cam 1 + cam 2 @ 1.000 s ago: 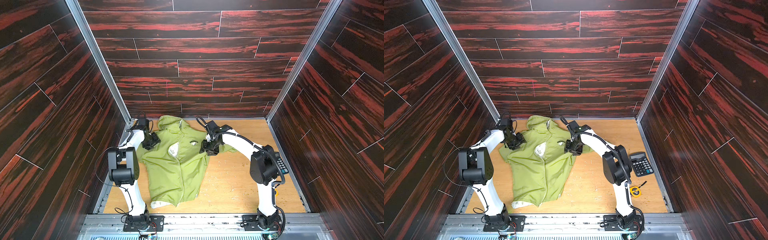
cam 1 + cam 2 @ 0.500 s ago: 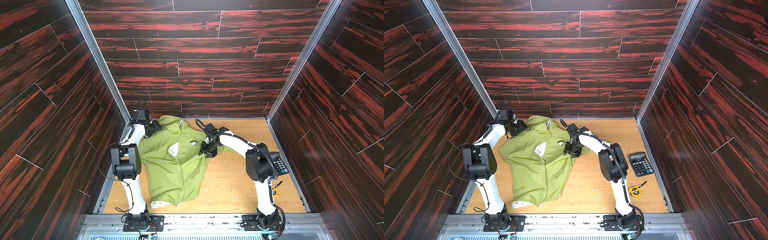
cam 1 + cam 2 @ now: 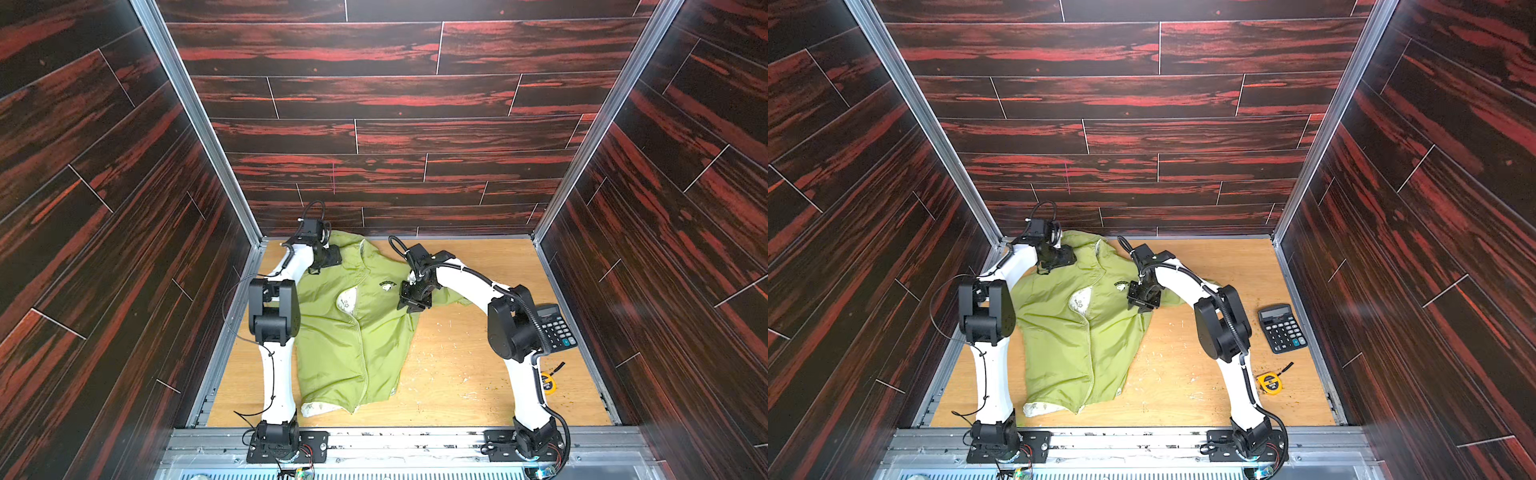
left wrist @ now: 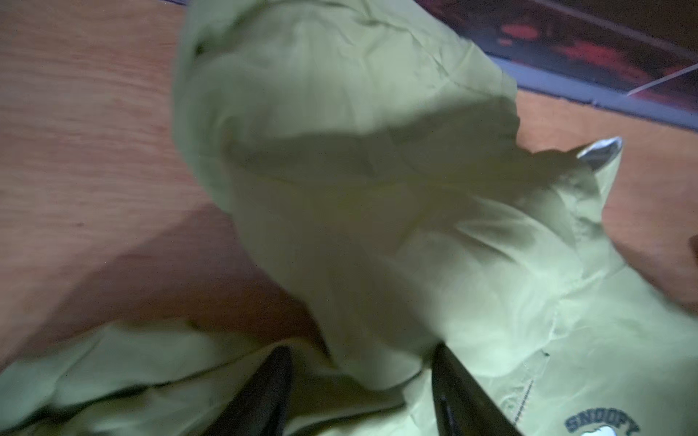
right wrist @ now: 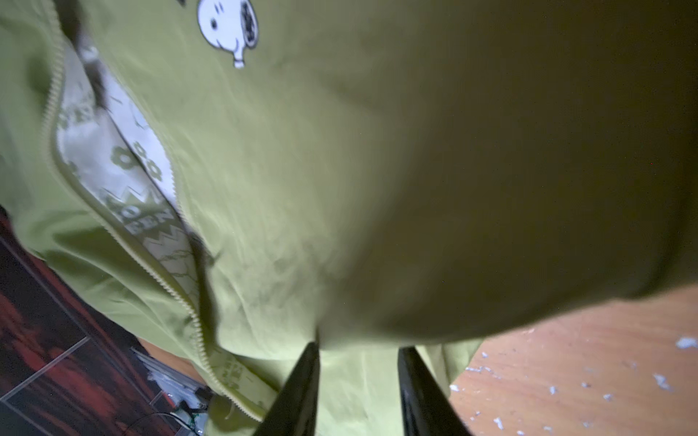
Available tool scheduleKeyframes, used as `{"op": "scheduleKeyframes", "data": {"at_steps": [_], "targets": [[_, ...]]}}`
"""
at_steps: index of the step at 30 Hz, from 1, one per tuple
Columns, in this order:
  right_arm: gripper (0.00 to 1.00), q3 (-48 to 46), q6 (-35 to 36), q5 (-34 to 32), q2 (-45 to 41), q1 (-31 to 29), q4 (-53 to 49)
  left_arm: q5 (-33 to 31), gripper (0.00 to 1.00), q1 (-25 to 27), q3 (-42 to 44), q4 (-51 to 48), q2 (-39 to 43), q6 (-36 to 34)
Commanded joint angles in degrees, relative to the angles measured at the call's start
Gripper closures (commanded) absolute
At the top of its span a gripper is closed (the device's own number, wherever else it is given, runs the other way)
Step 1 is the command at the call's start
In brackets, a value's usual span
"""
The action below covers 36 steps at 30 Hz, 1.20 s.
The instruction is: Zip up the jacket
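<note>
**Plywood table** (image 3: pixel 457 374), carrying the jacket (image 3: pixel 353 340). In both top views the garment lies front-up, left of centre, with its hood toward the back wall.

**Left gripper** (image 4: pixel 361 349): the jaws stand moderately apart astride a loose fold near the hood, and no pinch is evident.

**Right gripper** (image 5: pixel 359 347): the jaws are narrow, with cloth between them at the garment's side below the logo (image 5: pixel 226 26). Whether they clamp it cannot be told.

**Zipper** (image 3: pixel 1091 361): not joined, the edges close together along the lower front and parted at the chest, where lining (image 5: pixel 124 158) shows.

**Likely hazards:**
- Thin cloth slips from a shallow hold.
- A sideways tug drags or bunches the whole garment and skews the tracks.
- Lining strays into the teeth and jams the slider, which is not discernible.
</note>
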State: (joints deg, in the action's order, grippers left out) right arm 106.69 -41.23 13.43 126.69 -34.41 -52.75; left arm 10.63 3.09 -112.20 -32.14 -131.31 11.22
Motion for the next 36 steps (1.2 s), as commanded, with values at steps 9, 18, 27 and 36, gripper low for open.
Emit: {"op": "scheduleKeyframes", "data": {"at_steps": [9, 18, 27, 36], "targets": [[1.00, 4.1, -0.4, 0.9, 4.1, -0.2, -3.0, -8.5, 1.00, 0.9, -6.6, -7.4, -2.5, -1.2], [1.00, -1.2, -2.2, -0.8, 0.1, 0.6, -0.5, -11.3, 1.00, -1.6, -8.3, -7.1, 0.4, 3.1], [1.00, -7.5, -3.7, -3.1, -6.5, 2.8, 1.7, -10.6, 1.00, -6.1, -8.8, -6.9, 1.9, 6.5], [1.00, -10.2, -4.8, -6.5, -11.9, 5.1, 1.0, -12.9, 1.00, -7.5, -12.8, -9.3, 0.9, 9.0]]}}
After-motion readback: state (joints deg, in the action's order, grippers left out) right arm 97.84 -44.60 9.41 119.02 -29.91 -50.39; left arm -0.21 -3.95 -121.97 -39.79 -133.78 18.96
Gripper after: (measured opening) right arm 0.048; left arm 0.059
